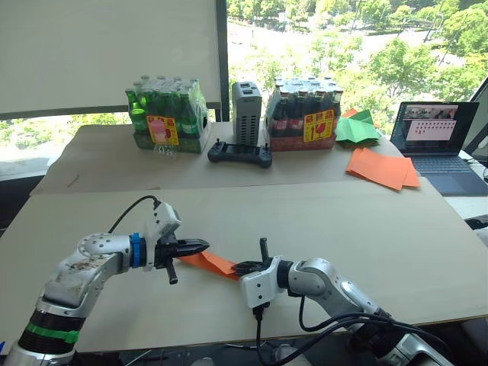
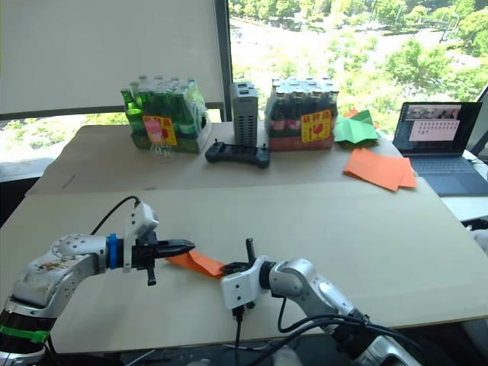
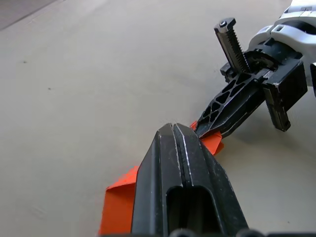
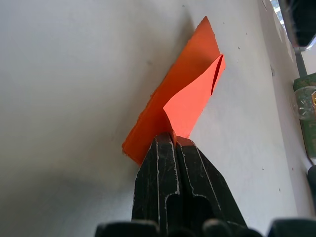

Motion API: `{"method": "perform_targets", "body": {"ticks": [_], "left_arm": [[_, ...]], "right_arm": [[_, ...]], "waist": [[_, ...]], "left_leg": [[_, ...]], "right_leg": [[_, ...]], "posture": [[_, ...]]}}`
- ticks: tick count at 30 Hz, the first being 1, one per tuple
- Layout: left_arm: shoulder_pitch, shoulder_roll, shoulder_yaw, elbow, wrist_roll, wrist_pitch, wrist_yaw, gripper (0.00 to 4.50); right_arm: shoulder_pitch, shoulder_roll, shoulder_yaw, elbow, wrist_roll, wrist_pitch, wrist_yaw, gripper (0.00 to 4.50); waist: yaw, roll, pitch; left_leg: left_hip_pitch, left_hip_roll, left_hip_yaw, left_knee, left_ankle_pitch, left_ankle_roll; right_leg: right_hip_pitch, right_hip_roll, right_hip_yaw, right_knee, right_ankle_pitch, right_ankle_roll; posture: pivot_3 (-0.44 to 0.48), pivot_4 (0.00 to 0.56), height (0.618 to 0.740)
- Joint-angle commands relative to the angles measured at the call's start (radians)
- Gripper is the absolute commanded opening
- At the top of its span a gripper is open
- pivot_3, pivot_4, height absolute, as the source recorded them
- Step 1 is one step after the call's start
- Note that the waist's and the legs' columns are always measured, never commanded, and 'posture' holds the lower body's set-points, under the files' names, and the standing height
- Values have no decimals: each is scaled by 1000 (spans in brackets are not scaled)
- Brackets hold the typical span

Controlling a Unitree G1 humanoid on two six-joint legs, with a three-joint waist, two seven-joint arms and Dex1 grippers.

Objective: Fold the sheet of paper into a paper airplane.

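Paper airplane (image 1: 209, 262), folded and low over your table (image 1: 366, 229), is clamped at one end by your closed right gripper; your closed left (image 1: 200, 246) gripper is empty.

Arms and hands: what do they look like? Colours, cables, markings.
Both arms are silver-grey metal with white wrist housings and black cables. The left arm has a blue wrist ring and green band. The left hand and right hand each have two black ribbed fingers.
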Motion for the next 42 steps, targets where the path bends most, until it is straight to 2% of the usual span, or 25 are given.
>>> {"method": "perform_targets", "body": {"ticks": [1,5,8,12,16,19,23,27,34,42], "left_arm": [[-6,-20,-56,46,69,-71,12,0],[-6,-29,-92,92,115,-120,1,0],[-2,-29,-111,109,138,-138,-6,0],[1,-33,-126,124,157,-153,-7,0],[3,-33,-130,126,164,-159,-10,0],[-8,-44,-131,138,167,-156,-6,0],[-11,-49,-131,144,173,-156,-6,0],[-4,-49,-134,148,179,-156,-5,0],[8,-47,-133,143,183,-155,1,0],[8,-45,-136,140,189,-155,9,0]], "right_arm": [[3,-5,-8,16,-16,10,23,69],[4,0,-13,1,-2,18,36,69],[6,6,-19,-11,4,24,47,928],[12,30,-38,-38,27,67,76,2337],[32,59,-82,-131,142,197,164,3633],[53,59,-132,-252,305,408,293,3633],[27,96,-193,-345,447,626,329,3633],[-64,201,-235,-311,490,813,235,2456],[-109,243,-136,-240,443,927,141,22],[-110,227,-58,-181,422,912,101,22]], "waist": [[0,0,0],[0,0,0],[0,0,0],[1,0,0],[1,0,0],[2,0,0],[3,0,0],[-2,0,0],[1,0,0],[0,0,0]], "left_leg": [[0,0,0,0,0,0],[0,0,0,0,0,0],[0,0,0,0,0,0],[0,0,0,0,0,0],[0,0,0,0,0,0],[-1,0,0,0,0,0],[-1,0,0,0,0,0],[-1,1,0,0,0,0],[-2,0,-1,-1,0,0],[-2,0,0,-1,0,0]], "right_leg": [[0,0,0,0,0,0],[0,0,0,0,0,0],[0,0,0,0,0,0],[0,0,0,0,0,0],[0,0,0,0,0,0],[0,0,0,0,0,0],[0,0,0,0,0,0],[-2,0,0,1,0,0],[-3,0,0,1,0,-1],[-3,-1,0,1,-1,-1]], "posture": [[0,150,723],[0,150,723],[0,150,723],[0,150,723],[0,150,723],[0,150,723],[0,150,723],[0,150,723],[0,150,723],[0,150,723]]}}
